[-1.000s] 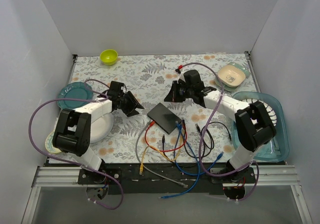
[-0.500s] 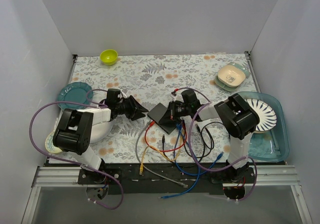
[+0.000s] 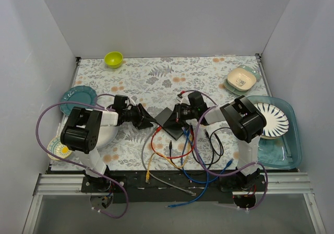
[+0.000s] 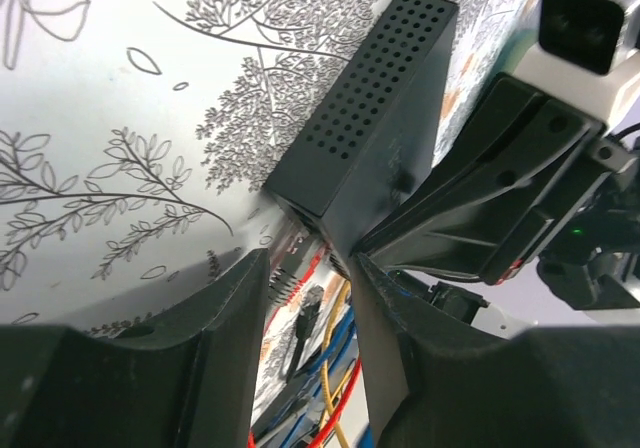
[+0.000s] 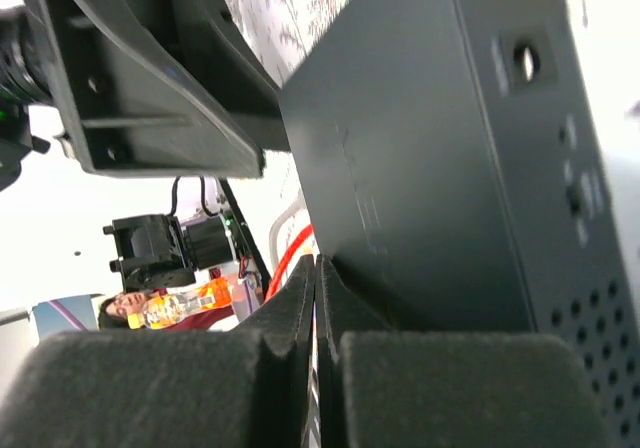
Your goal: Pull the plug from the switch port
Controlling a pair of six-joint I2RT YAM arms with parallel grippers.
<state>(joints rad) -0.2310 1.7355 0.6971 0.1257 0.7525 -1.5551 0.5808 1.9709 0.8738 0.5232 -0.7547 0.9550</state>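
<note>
- The switch (image 3: 170,123) lies mid-frame in the top view, cables (image 3: 183,156) just below it
- Left gripper (image 4: 310,263) — fingers apart, the switch's corner at the gap
- Right gripper (image 5: 316,266) — clenched on nothing, close against the switch

Identify the tabletop (image 3: 172,77) by its white surface printed with grey leaves and orange blossoms. The switch (image 3: 169,120) is matt black, and its side carries a regular grid of round holes. The left tool (image 4: 310,268) and right tool (image 5: 316,268) are black. The arms are white with black joints.

Tell the leads apart by colour: red cable (image 3: 153,140), blue cable (image 3: 195,180), yellow cable (image 3: 149,170) and purple cable (image 3: 36,132).

Crockery colours:
- The bowl (image 3: 113,59) is lime green.
- The left plate (image 3: 73,95) is teal.
- The tray (image 3: 284,153) is translucent teal.
- The striped plate (image 3: 274,120) has black and white radial bands.
</note>
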